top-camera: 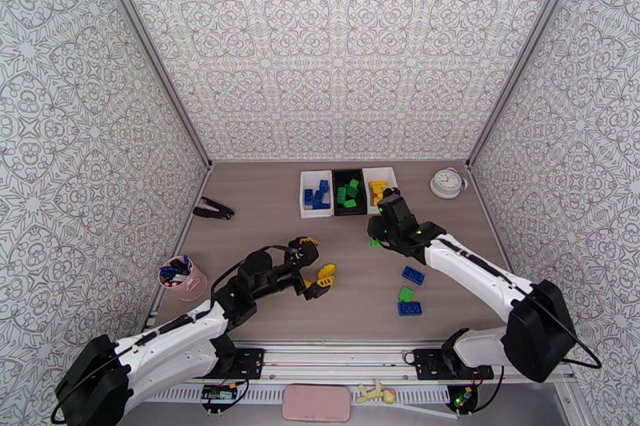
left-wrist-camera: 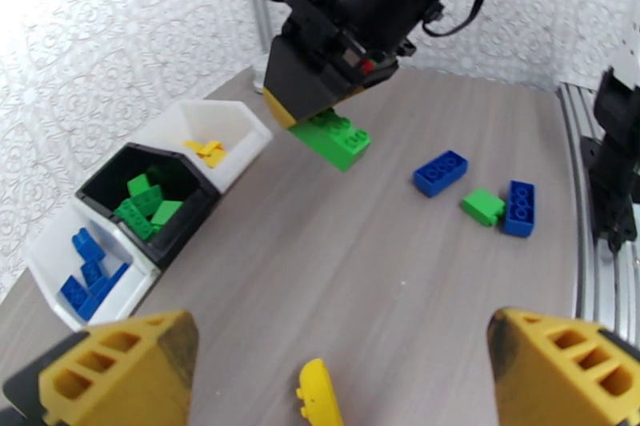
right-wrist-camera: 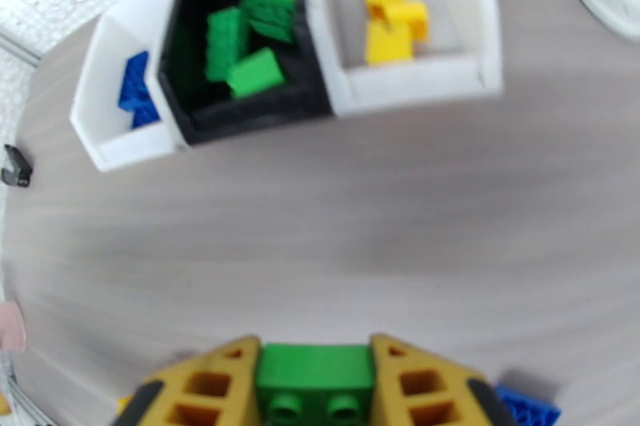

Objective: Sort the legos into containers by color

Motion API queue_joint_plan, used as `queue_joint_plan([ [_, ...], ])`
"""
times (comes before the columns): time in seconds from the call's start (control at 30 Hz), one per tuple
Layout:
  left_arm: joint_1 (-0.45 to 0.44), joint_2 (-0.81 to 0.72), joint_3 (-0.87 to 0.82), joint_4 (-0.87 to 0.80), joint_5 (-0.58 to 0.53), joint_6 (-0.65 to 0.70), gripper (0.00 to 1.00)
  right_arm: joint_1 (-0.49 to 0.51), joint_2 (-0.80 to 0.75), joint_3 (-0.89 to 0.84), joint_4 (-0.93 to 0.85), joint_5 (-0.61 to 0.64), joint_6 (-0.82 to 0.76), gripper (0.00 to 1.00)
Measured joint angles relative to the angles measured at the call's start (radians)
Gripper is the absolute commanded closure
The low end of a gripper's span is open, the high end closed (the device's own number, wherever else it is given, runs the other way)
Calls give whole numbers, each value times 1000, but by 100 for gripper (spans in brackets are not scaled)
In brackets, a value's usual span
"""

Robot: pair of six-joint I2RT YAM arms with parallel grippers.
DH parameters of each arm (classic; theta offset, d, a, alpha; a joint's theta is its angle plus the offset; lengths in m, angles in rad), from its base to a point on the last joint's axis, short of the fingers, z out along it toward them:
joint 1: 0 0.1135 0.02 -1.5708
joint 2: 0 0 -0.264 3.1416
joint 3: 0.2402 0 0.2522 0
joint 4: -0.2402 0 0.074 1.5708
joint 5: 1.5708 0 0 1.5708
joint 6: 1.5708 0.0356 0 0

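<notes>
The right fingers (right-wrist-camera: pixel 212 388) are squeezing tight on a green brick (right-wrist-camera: pixel 316 372). One finger is pressing on each side of it. The brick's bumps are pointing toward the bottom edge of the right wrist picture. In the left wrist picture, this brick is hanging in the air above the table (left-wrist-camera: pixel 360 276). It is near the top middle, a little to the right of the bins.

The left fingers (left-wrist-camera: pixel 120 368) are spread wide apart and are holding nothing. They are sitting in the bottom left and bottom right corners of the left wrist picture. A yellow brick (left-wrist-camera: pixel 320 392) is lying on the table between them, at the bottom edge. It is not touching either finger.

Three bins are standing in a row, side by side, across the top of the right wrist picture. The white bin with blue bricks (right-wrist-camera: pixel 128 144) is on the left. The black bin (right-wrist-camera: pixel 256 112) is in the middle, and green bricks are lying in it. The white bin with yellow bricks (right-wrist-camera: pixel 416 88) is on the right.

Three more bricks are lying loose on the table, at the right side of the left wrist picture. A blue brick (left-wrist-camera: pixel 440 172) is lying by itself. A small green brick (left-wrist-camera: pixel 482 205) is lying right beside a second blue brick (left-wrist-camera: pixel 520 208).
</notes>
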Motion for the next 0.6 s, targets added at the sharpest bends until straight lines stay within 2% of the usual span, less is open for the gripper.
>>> queue_joint_plan([
  [0.23, -2, -72, -13, -36, -97, -30, 0, -6, 239, 240, 89, 45, -148, 79],
  [0.6, -6, -130, -25, -104, -149, -51, 0, -68, 625, 635, 146, 33, -256, 79],
])
